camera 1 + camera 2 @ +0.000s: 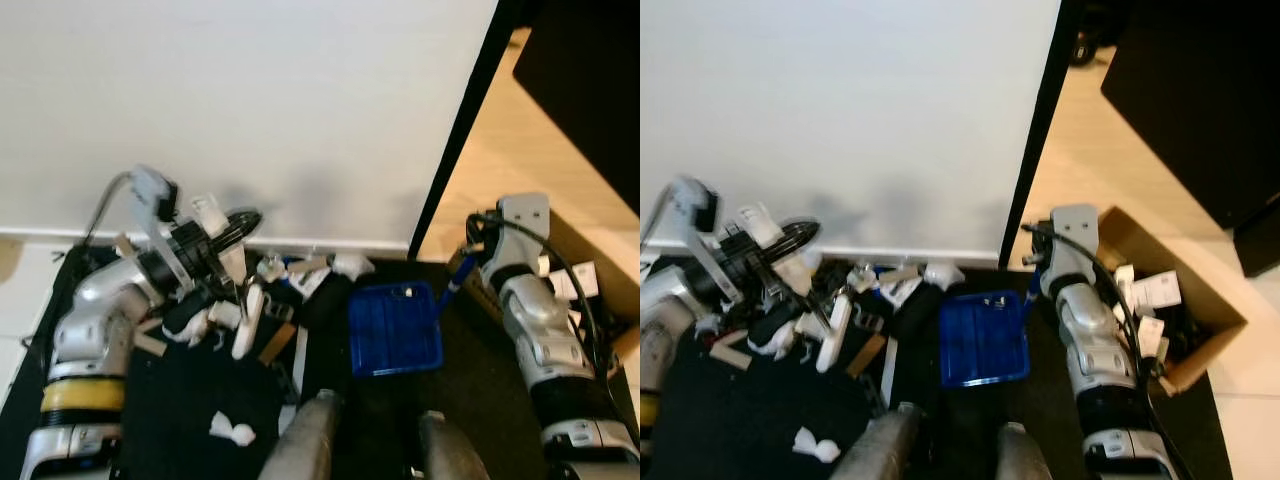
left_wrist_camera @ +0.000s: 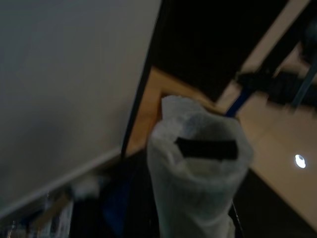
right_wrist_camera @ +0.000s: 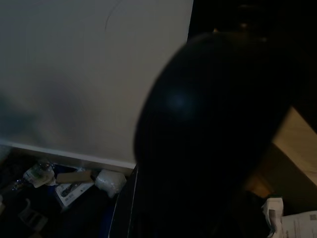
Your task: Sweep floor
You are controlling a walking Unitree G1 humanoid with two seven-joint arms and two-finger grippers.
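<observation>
Wall [image 1: 280, 110]: white, rising behind the whole scene, with a pale skirting strip running along its foot.
Black mat [image 1: 180, 400]: lying on the floor against the wall and carrying the litter and the dustpan.
Cardboard box [image 1: 1160, 300]: sitting open on the wooden floor to the robot's right, holding white papers.
Right arm [image 1: 1095, 340]: reaching forward beside the box, its wrist meeting the blue handle of the dustpan; its fingers are hidden, so I cannot tell how they are standing.
Left gripper [image 1: 215, 245]: held high above the litter near the skirting, gripping a white brush handle [image 1: 210, 215]; in the left wrist view a white wrapped cylinder is standing between the fingers.
Dustpan [image 1: 395, 328]: blue, lying flat on the mat just right of the litter pile, its tray holding a small white bit of litter near the far edge.
Litter pile [image 1: 270, 290]: white scraps, wooden pieces and small cartons lying heaped between the left gripper and the dustpan.
Crumpled paper [image 1: 230, 430]: lying apart from the pile, nearer the robot.
</observation>
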